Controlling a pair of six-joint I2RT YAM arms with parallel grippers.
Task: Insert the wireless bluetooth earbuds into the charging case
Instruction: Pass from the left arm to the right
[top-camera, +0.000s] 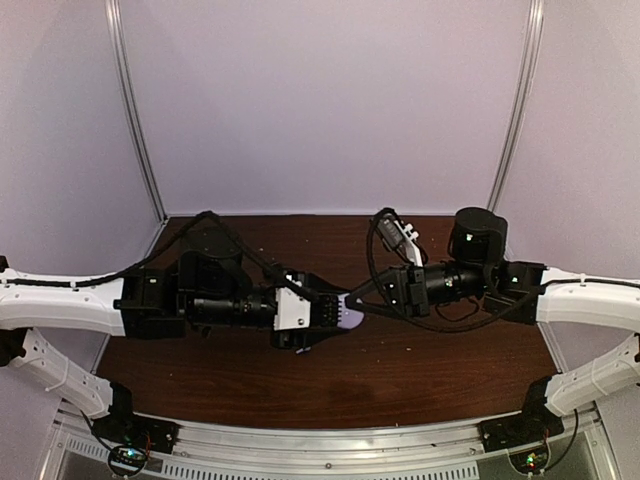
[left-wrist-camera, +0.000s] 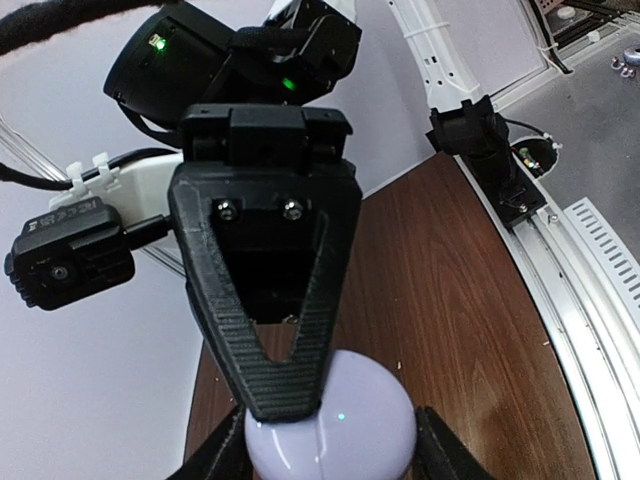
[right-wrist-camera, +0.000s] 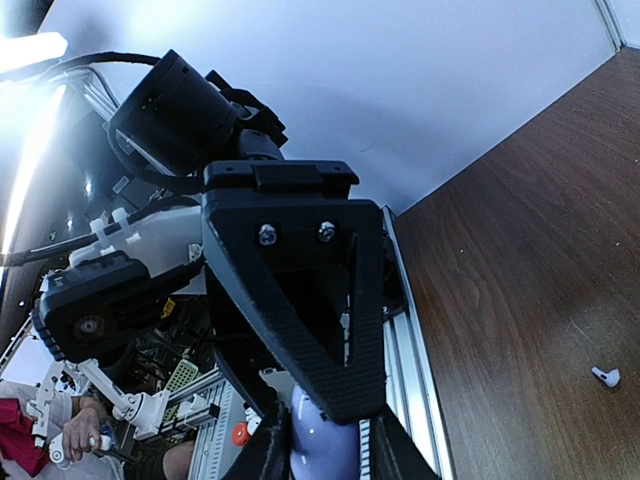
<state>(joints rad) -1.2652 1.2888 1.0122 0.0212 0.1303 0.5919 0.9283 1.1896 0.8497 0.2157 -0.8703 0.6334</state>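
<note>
**A:** Where are the buds?

**B:** I find only one, a white earbud (right-wrist-camera: 605, 376) lying loose on the table (right-wrist-camera: 520, 250), well apart from the case (left-wrist-camera: 330, 440). The others I cannot see.

**A:** And the case?

**B:** It is held up over the middle of the table, where the arms meet. The left gripper (left-wrist-camera: 330, 458) is clamped on it from the left. The right gripper (right-wrist-camera: 325, 455) straddles it from the right, jaws close to its sides. Whether they pinch it I cannot tell.

**A:** Which step is this?

**B:** Readying the case, I judge, since no bud is in hand. I cannot tell whether the lid is up.

**A:** And next?

**B:** One gripper should steady the case with the lid open. The other should go down for that tiny bud with a fine, centred pinch.
</note>
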